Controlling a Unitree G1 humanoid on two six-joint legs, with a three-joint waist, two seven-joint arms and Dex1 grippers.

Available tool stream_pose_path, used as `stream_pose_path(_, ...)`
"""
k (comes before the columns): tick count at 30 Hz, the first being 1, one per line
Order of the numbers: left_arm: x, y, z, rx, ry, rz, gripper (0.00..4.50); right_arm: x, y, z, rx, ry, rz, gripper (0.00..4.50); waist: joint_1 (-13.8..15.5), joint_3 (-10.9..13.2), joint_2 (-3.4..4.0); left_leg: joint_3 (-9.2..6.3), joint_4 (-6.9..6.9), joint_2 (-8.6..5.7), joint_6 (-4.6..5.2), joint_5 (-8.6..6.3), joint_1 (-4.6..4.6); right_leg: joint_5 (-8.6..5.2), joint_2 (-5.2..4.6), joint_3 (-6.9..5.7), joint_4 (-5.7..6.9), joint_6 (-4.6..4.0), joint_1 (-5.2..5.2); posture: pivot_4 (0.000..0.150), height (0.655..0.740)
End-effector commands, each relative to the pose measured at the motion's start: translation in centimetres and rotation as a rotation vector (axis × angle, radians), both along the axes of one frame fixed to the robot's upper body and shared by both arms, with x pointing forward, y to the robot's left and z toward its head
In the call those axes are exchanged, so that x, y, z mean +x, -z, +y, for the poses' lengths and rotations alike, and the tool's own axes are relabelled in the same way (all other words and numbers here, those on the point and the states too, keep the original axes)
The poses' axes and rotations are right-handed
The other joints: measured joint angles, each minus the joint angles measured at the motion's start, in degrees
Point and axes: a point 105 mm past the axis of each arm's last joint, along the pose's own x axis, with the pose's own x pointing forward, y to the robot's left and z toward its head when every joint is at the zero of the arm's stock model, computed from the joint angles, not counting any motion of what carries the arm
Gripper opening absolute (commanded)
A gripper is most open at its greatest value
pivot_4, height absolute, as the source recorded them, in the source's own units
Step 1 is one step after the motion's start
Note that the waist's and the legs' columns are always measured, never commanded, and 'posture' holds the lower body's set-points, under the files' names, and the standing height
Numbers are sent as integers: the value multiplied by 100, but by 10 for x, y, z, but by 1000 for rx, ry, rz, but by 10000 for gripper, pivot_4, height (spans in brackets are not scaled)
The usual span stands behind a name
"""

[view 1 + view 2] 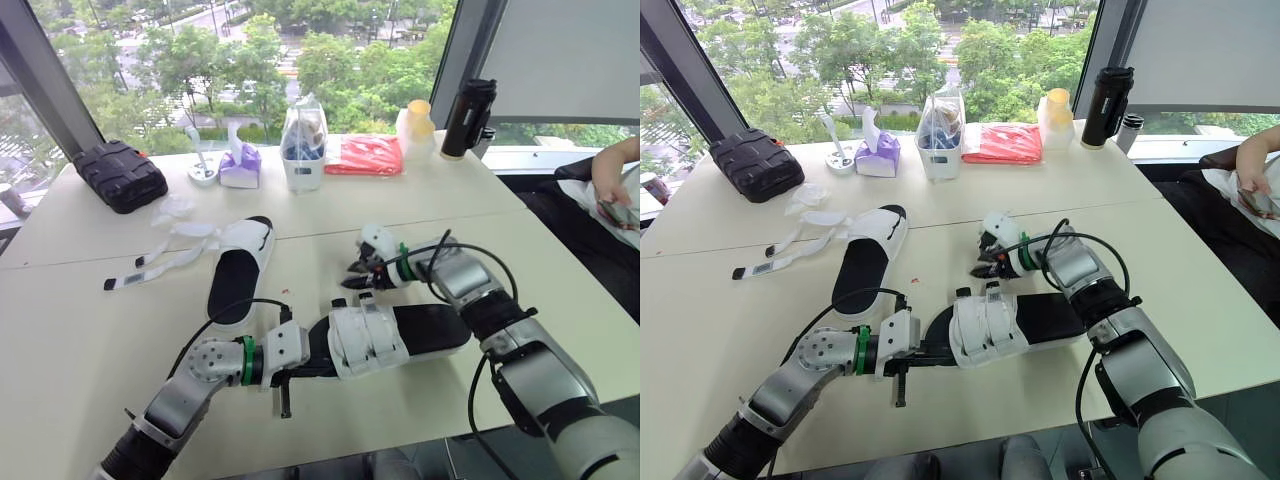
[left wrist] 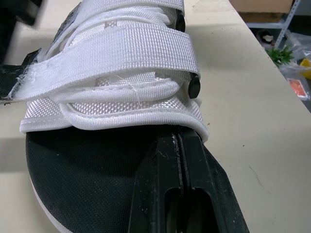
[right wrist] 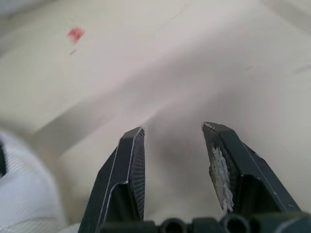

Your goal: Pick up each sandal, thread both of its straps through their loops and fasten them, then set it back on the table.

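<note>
While left claw (image 2: pixel 181 143) touches sandal (image 1: pixel 432 328), right claw (image 3: pixel 173 130) clear.

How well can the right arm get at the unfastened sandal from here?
Probably well. The right claw is open and empty, with only bare table between it and the unfastened sandal. The strapped sandal lies nearer the robot, out of the way.

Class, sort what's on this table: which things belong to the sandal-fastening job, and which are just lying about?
Job: near sandal, far sandal, left end effector, right end effector.
Lying about: case, tissue box, red packet, flask.
</note>
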Motion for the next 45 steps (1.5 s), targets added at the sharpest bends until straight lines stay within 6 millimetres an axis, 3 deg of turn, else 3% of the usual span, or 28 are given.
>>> stream_pose_path(1, -11, 37, 9, 111, -6, 127, 0, -6, -59, -27, -3, -25, -257, 19833, 39, 1, 2, -2, 0, -1, -1, 1, -3, 0, 0, -1, -2, 0, 0, 1500, 7400)
stream_pose_path(6, -5, 36, 12, 110, -7, 122, 0, -44, -42, -60, -207, -131, -439, 19833, 82, -4, -7, 7, -18, -7, 6, -4, 3, -2, 3, -2, -24, 1, 4, 1500, 7400)
stream_pose_path(10, 2, 30, 14, 82, -18, 109, 0, -56, -36, -76, -285, -166, -550, 19833, 19, 2, 5, 17, -12, -4, 8, -4, 7, -1, 3, 6, -16, 3, 6, 1500, 7400)
stream_pose_path(22, 14, -30, 46, 5, -101, 22, 0, -96, -17, -81, -419, -446, -759, 19833, -42, 29, 15, 20, 3, 22, 5, -1, 10, -2, 33, 15, 5, 1, 1, 1500, 7400)
stream_pose_path(27, 15, -58, 67, -22, -159, 41, 0, -106, 1, -65, -437, -639, -892, 19833, -19, 52, 4, 19, 5, 22, 4, 0, 7, -2, 31, 16, 5, -1, 1, 1500, 7400)
stream_pose_path(30, 18, -69, 73, -44, -196, 47, 0, -111, 9, -61, -437, -713, -925, 28355, -15, 55, 7, 18, 5, 21, 3, 0, 5, -2, 28, 18, 4, -1, 1, 1500, 7400)
stream_pose_path(33, 23, -79, 79, -66, -233, 39, 0, -116, 12, -55, -431, -797, -995, 42968, -24, 57, 5, 19, 5, 20, -2, 3, 6, -2, 28, 22, 4, -1, 1, 1500, 7400)
stream_pose_path(37, 29, -87, 84, -83, -273, 30, 0, -114, 8, -42, -389, -854, -1087, 42968, -41, 59, 2, 18, 4, 17, -6, 5, 8, -2, 32, 21, 5, -3, 1, 1500, 7400)
stream_pose_path(45, 40, -92, 88, -109, -319, 24, 0, -123, 4, 7, -270, -1016, -1264, 42968, -40, 61, 2, 19, 3, 17, -42, 25, 7, 0, 33, 25, 9, -6, -4, 1500, 7400)
